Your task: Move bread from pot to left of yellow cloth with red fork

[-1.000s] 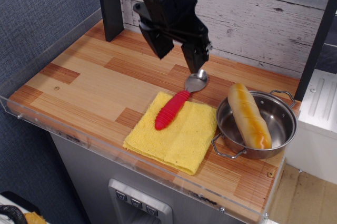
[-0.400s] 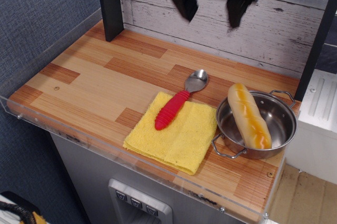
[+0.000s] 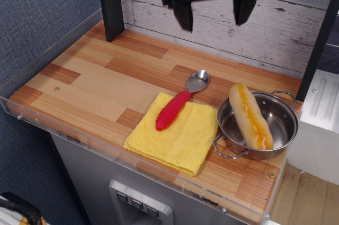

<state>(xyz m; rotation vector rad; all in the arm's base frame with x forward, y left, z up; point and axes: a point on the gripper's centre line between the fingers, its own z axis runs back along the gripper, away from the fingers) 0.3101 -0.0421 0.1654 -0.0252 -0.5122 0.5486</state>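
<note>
The bread [image 3: 250, 116], a cream roll with a golden-orange stripe, lies slanted in the shiny steel pot [image 3: 280, 129] at the right of the table, its far end resting on the rim. The yellow cloth [image 3: 180, 136] lies just left of the pot. The red fork [image 3: 179, 104], with a ribbed red handle and a silver spoon-like head, rests on the cloth's far edge, head on the wood. My gripper [image 3: 214, 16] hangs high near the back wall, open wide and empty, its two dark fingers [image 3: 184, 14] pointing down, far above the fork and pot.
A black post [image 3: 110, 3] stands at the back left and another dark post [image 3: 319, 39] at the right edge. A clear plastic lip [image 3: 132, 153] runs along the table's front and left sides. Bare wood lies left of the cloth.
One second ago the gripper was low over the fork's head. It has since risen to the top of the view and spread wide. Bread, pot, cloth and fork have not moved.
</note>
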